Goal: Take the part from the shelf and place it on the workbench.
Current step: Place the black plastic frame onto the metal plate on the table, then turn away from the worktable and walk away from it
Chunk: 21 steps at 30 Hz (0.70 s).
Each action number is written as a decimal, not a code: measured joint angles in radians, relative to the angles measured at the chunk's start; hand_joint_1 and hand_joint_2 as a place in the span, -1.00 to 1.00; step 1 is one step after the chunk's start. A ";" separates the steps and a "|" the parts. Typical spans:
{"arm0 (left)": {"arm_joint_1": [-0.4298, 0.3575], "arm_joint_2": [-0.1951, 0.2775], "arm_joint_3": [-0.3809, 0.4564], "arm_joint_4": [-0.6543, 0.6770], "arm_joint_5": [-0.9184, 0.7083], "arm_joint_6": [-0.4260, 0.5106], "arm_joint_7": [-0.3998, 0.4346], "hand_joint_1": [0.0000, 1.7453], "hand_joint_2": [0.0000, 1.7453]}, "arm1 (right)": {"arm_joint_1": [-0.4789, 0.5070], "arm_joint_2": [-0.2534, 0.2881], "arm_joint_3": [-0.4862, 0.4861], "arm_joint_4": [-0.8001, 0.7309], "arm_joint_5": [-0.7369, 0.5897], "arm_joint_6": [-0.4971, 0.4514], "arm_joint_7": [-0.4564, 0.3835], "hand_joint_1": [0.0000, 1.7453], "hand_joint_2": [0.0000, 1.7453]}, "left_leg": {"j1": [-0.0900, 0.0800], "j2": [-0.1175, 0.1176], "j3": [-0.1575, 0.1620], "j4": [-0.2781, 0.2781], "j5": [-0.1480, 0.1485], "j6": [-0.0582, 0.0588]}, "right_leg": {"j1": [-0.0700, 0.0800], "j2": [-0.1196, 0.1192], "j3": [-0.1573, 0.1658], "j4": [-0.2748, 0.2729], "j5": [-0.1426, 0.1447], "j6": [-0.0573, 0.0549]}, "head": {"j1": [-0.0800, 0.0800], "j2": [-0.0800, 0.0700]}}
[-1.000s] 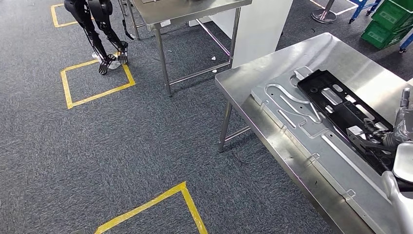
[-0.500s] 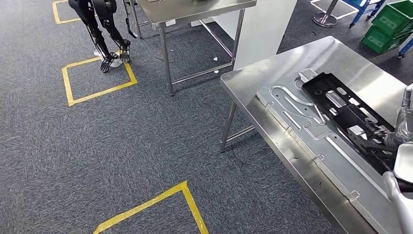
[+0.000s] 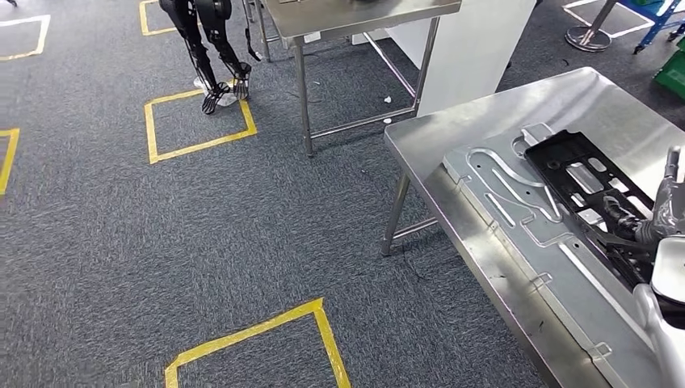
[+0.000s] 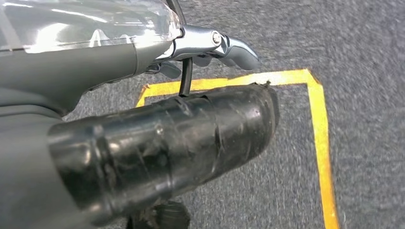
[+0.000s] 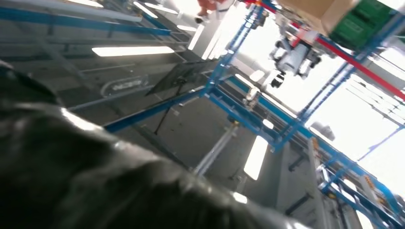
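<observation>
The long black perforated plastic part [image 3: 590,194] lies flat in the shaped silver metal tray [image 3: 517,234] on the steel desk [image 3: 436,137], with the right hand [image 3: 658,222] clamped on its near end to steady placement; left hand is empty.

Factory floor: steel workbench [image 3: 452,129], taped floor squares [image 3: 198,121].

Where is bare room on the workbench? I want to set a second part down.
The workbench is bare on its far end beyond the metal plate. The black part and the right hand crowd the plate's near end.
</observation>
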 joint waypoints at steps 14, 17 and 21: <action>-0.002 0.001 0.000 -0.002 0.000 -0.002 -0.002 -1.00 -1.00 | 0.000 -0.002 0.000 0.004 0.000 -0.001 0.000 -1.00 -1.00 | -0.004 0.003 0.125 -0.275 0.134 0.052 | 0.001 0.016 -0.071 0.197 -0.131 0.049 | 0.003 0.000; -0.001 0.001 0.000 -0.002 0.001 -0.003 -0.002 -1.00 -1.00 | 0.004 -0.003 0.000 0.008 0.000 0.000 0.000 -1.00 -1.00 | -0.009 -0.036 0.124 -0.271 0.135 0.053 | 0.002 0.030 -0.117 0.279 -0.132 0.045 | 0.003 0.000; -0.003 -0.003 0.000 -0.002 0.001 -0.003 -0.002 -1.00 -1.00 | 0.004 -0.005 0.000 0.009 0.000 0.000 0.000 -1.00 -1.00 | -0.009 -0.087 0.117 -0.265 0.137 0.047 | 0.007 0.106 -0.024 0.048 -0.008 0.020 | 0.002 0.000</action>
